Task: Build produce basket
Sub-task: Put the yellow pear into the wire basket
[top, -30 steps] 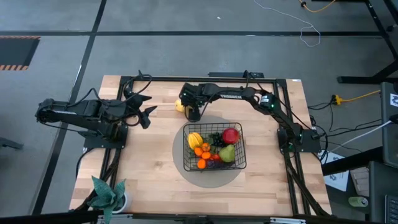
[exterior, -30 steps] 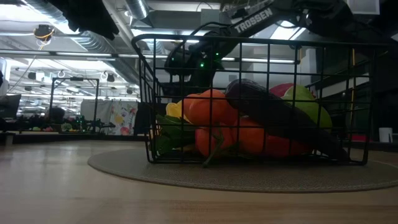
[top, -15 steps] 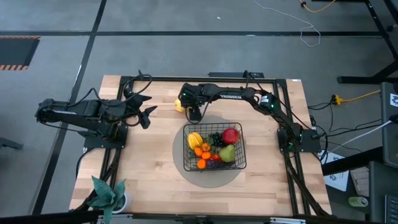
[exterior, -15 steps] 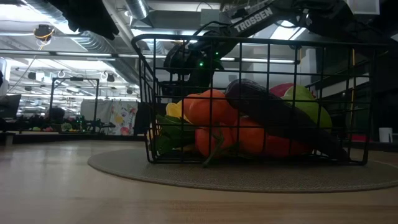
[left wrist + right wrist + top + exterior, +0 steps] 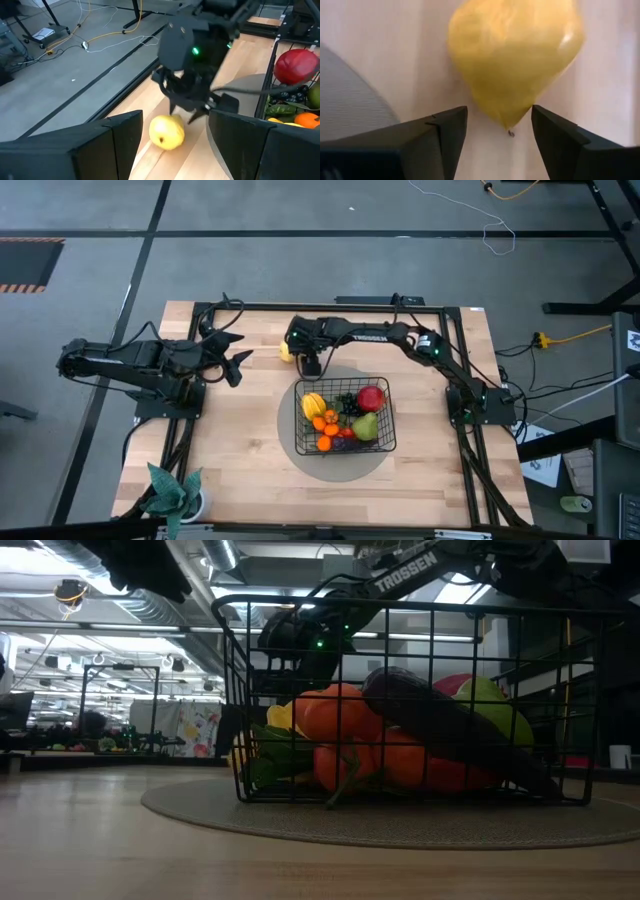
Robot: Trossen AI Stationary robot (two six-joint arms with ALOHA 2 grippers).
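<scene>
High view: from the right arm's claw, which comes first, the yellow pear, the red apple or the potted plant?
1. Yellow pear, beside the right gripper, on bare wood.
2. Red apple, inside the basket.
3. Potted plant, at the table's near-left corner.

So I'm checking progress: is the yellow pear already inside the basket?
No, the yellow pear lies on the wooden table outside the basket, beside the right gripper.

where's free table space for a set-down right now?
Bare wood lies between the left gripper and the basket, and along the near edge right of the potted plant. It is crowded behind the basket, where the right gripper sits beside the yellow pear. The basket itself is full.
</scene>
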